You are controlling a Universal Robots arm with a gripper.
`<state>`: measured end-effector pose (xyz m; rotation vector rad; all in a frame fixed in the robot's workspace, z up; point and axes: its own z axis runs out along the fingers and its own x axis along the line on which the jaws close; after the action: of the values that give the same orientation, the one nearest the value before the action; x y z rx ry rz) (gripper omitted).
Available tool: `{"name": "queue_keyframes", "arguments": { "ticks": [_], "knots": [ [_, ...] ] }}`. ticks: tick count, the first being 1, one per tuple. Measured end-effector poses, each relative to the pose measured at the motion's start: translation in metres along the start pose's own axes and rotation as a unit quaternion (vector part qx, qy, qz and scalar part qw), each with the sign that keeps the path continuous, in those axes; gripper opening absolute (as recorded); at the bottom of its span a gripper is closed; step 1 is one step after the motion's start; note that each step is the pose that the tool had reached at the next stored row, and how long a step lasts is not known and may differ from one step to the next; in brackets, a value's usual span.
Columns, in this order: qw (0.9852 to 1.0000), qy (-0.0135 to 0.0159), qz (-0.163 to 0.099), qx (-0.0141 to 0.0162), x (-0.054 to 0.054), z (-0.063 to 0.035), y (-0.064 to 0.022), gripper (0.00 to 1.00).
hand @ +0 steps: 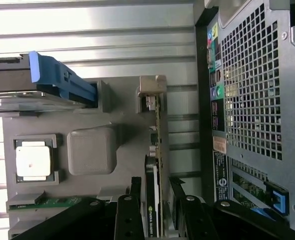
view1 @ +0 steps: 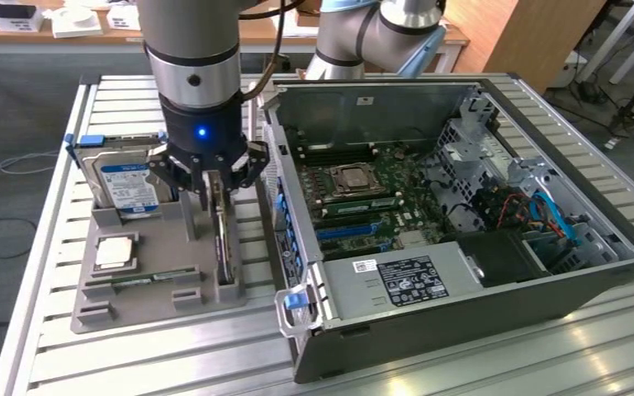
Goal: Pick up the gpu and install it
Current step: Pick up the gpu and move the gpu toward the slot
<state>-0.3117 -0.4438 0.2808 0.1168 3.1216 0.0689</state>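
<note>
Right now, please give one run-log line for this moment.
gripper: over gpu | jaws: open, either side of it | gpu: on edge in grey holder | computer case: open, beside holder

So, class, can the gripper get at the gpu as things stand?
Probably yes: the open gripper hangs over the gpu, fingers either side of its upper edge, nothing between.

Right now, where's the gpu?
Exterior view: the gpu stands on edge in the grey holder tray, along the tray's side nearest the open PC case, with the open gripper straddling its top.
</note>
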Motion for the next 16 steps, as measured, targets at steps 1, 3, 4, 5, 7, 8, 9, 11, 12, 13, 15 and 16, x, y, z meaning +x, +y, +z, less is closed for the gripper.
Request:
{"name": "queue_keyframes", "arguments": {
  "ticks": [1,3,4,5,7,8,9,11,12,13,15,16],
  "knots": [
    [1.0,0.0,0.0,0.0,0.0,0.0016,-0.0004,0.36],
    [1.0,0.0,0.0,0.0001,0.0,0.0052,-0.0007,0.36],
    [1.0,0.0001,0.0,0.0003,0.0,0.0068,-0.0009,0.36],
    [1.0,0.0004,0.0,0.001,0.0,0.008,-0.0011,0.36],
    [1.0,0.0018,0.0,0.0029,0.0,0.0101,-0.0012,0.36],
    [1.0,0.0026,0.0,0.004,0.0,0.011,-0.0013,0.36],
    [1.0,0.0035,0.0,0.0053,0.0,0.0118,-0.0014,0.36],
    [1.0,0.0053,0.0,0.0076,0.0,0.0137,-0.0015,0.36],
    [0.9999,0.0061,0.0,0.0086,0.0,0.0147,-0.0015,0.36],
    [0.9999,0.007,0.0,0.0097,0.0,0.0157,-0.0016,0.36],
    [0.9999,0.0075,-0.001,0.0104,0.0,0.0159,-0.0016,0.36],
    [0.9999,0.0075,-0.001,0.0104,0.0,0.016,-0.0016,0.36]
  ]
}}
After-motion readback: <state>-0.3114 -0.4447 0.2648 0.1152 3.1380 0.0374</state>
